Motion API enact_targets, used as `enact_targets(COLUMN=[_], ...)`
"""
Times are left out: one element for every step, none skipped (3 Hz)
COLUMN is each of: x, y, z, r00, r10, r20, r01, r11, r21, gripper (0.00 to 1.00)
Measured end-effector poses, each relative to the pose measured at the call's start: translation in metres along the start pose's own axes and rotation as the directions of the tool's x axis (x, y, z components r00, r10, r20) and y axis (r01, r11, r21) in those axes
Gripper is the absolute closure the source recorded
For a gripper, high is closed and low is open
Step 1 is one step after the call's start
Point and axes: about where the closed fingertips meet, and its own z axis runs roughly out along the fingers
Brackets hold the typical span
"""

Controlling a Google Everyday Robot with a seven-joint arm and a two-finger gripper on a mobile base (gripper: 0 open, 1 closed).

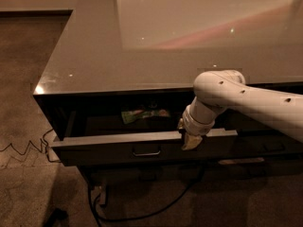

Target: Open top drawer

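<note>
We see the top drawer [102, 153] standing partly open, its front out past the cabinet face under the glossy grey countertop [94, 56]. The grey top edge of the front is visible across its width. The metal loop handle [146, 152] sits at the centre of the dark front with nothing touching it.

The gripper [191, 139] is at the drawer front's top edge, right of the handle. Its tan tip overlaps the front panel. The jaws are at least partly open, but we can't tell from here how far or whether they are moving, or whether it grips the edge or only rests against it. The white arm [246, 100] comes in from the right, elbow just below the countertop edge.

Inside the drawer, towards the back, lies a green packet [144, 114]. It is left of the gripper and apart from it.

Below, on the speckled floor [28, 188], a black cable [156, 212] loops under the cabinet. A thin wire [23, 147] zigzags at the left, near the drawer's corner.
</note>
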Motion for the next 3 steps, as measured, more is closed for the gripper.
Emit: enact_targets(x=[-0.003,0.000,0.003], y=[0.012,0.038,0.061], z=[0.007,0.014,0.016], r00=[0.999,0.997,0.994], r10=[-0.022,-0.017,-0.003], r20=[-0.033,-0.078,-0.107], r01=[0.021,0.012,-0.007], r11=[0.9994,0.9980,0.9960], r21=[-0.029,-0.062,-0.089], gripper=[0.12,0.00,0.00])
